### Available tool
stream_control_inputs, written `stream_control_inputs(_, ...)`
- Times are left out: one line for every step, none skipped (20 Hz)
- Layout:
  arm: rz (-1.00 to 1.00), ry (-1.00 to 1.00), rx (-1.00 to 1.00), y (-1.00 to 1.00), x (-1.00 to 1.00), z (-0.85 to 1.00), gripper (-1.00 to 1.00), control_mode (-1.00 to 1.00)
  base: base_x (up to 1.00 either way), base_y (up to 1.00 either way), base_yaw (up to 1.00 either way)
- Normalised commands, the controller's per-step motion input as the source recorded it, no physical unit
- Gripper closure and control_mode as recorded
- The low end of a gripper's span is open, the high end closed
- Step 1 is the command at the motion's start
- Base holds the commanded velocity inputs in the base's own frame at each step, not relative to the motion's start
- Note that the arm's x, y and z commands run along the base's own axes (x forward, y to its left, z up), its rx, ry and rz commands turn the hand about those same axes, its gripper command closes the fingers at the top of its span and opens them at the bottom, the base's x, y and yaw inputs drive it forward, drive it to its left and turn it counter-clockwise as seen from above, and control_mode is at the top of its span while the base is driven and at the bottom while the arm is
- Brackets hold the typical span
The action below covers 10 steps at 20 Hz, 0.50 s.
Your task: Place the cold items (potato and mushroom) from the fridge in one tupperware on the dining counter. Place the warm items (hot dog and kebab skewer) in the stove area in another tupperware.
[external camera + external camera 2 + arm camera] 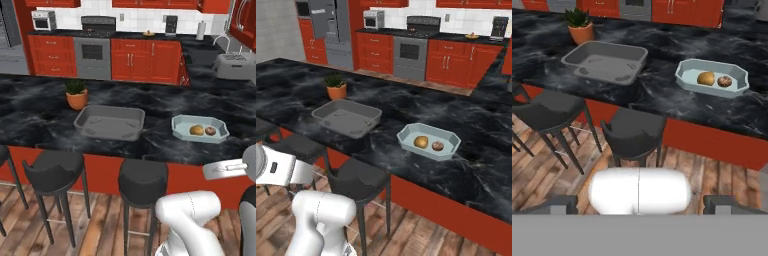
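Observation:
A light blue tupperware (176,128) (452,149) (684,76) stands on the black dining counter (45,120), right of centre. In it lie the potato (197,130) (421,142) (706,78) and, just to its right, the mushroom (210,131) (438,146) (725,81). A grey tupperware (110,122) (347,117) (604,61) to its left holds nothing. My gripper (642,205) is open, low on the stool side of the counter, well short of both containers, with nothing between its fingertips (559,204). The hot dog and kebab skewer are in the stove area across the aisle.
A potted plant (76,95) (336,87) stands behind the grey tupperware. Black bar stools (142,182) (634,132) line the counter's near edge. Across the aisle are the stove (92,50) (416,42), red cabinets, the fridge (331,30) and a toaster (232,65).

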Motion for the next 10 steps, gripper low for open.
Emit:
stream_control_inputs(0.0,0.0,0.0,0.0,0.0,0.0,-1.0,1.0,-0.14,1.0,0.0)
stream_control_inputs(0.0,0.0,0.0,0.0,0.0,0.0,-1.0,1.0,-0.06,1.0,0.0)
stream_control_inputs(0.0,0.0,0.0,0.0,0.0,0.0,-1.0,1.0,0.0,1.0,0.0)
stream_control_inputs(0.0,0.0,0.0,0.0,0.0,0.0,-1.0,1.0,0.0,1.0,0.0)
stream_control_inputs(0.0,0.0,0.0,0.0,0.0,0.0,-1.0,1.0,0.0,1.0,0.0)
stream_control_inputs(0.0,0.0,0.0,0.0,0.0,0.0,-1.0,1.0,0.0,1.0,0.0)
stream_control_inputs(0.0,0.0,0.0,0.0,0.0,0.0,-1.0,1.0,0.0,1.0,0.0)
stream_control_inputs(0.0,0.0,0.0,0.0,0.0,0.0,-1.0,1.0,0.0,1.0,0.0)
stream_control_inputs(0.0,0.0,0.0,0.0,0.0,0.0,-1.0,1.0,0.0,1.0,0.0)
stream_control_inputs(0.0,0.0,0.0,0.0,0.0,0.0,-1.0,1.0,0.0,1.0,0.0)
